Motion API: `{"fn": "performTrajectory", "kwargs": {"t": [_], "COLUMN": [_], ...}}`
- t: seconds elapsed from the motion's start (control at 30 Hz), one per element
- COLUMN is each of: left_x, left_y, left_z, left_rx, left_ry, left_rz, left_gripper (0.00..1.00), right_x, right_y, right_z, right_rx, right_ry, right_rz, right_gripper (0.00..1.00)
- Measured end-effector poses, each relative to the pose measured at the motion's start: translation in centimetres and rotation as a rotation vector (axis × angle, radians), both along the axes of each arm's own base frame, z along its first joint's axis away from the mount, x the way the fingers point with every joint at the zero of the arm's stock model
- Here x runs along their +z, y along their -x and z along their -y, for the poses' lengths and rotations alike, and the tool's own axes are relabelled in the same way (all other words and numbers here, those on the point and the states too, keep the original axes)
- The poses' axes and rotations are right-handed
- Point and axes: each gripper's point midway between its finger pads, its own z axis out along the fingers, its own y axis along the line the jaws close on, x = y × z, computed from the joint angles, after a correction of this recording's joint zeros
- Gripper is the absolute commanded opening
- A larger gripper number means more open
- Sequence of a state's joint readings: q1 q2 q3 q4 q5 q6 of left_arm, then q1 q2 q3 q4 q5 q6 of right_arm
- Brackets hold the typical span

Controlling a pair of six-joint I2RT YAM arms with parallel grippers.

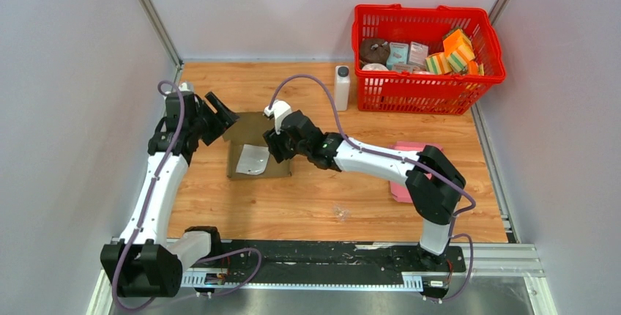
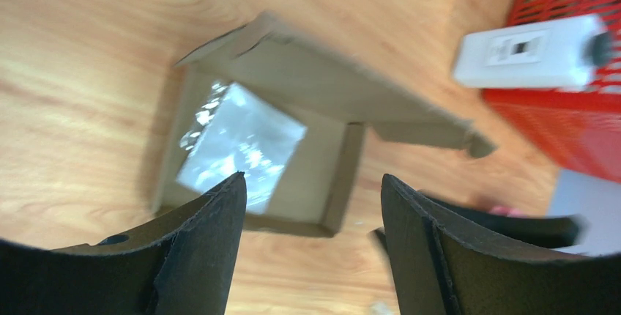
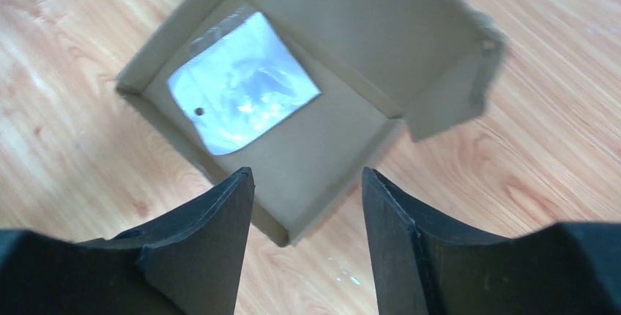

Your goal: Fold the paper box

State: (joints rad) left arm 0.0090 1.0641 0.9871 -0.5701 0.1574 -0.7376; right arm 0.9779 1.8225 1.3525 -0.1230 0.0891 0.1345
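Paper box (image 1: pixel 244 133) sits left of centre on the desk (image 1: pixel 329 198), lid flap up, clear film (image 1: pixel 253 160) inside. Left gripper (image 1: pixel 220 113), jaws apart, hangs at its far-left corner; right gripper (image 1: pixel 277 148), likewise apart, over its right wall.

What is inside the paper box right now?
A shiny film lies flat on the floor of the paper box; nothing else shows. Whatever is under the film is covered.

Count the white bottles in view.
1: the white bottle stands upright on the table, just left of the red basket. More could be hidden among the basket's contents.
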Motion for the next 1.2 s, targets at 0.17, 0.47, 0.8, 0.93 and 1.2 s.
{"fn": "performTrajectory", "kwargs": {"t": [0.17, 0.47, 0.8, 0.93, 1.2], "left_x": [-3.0, -5.3, -7.8, -7.7, -7.7], "left_y": [3.1, -0.1, -4.2, -5.1, -5.6], "left_z": [-2.2, -5.2, -3.8, -3.1, -2.6], "left_rx": [0.015, -0.045, -0.262, -0.297, -0.318], "left_ry": [-0.15, -0.383, -0.41, -0.395, -0.383], "left_rz": [-0.063, -0.207, -0.237, -0.183, -0.147], "left_gripper": [0.82, 0.88, 0.76, 0.7, 0.6], "right_x": [-0.1, -0.8, -3.5, -3.9, -2.9], "right_y": [-2.0, -4.9, -8.5, -8.4, -8.7], "right_z": [3.0, 5.7, 6.0, 5.4, 4.3], "right_rx": [-0.109, -0.156, -0.05, -0.03, -0.005], "right_ry": [0.091, 0.134, 0.062, 0.05, 0.007], "right_rz": [-0.061, -0.095, -0.088, -0.092, -0.055], "right_gripper": [0.62, 0.66, 0.43, 0.43, 0.48]}}
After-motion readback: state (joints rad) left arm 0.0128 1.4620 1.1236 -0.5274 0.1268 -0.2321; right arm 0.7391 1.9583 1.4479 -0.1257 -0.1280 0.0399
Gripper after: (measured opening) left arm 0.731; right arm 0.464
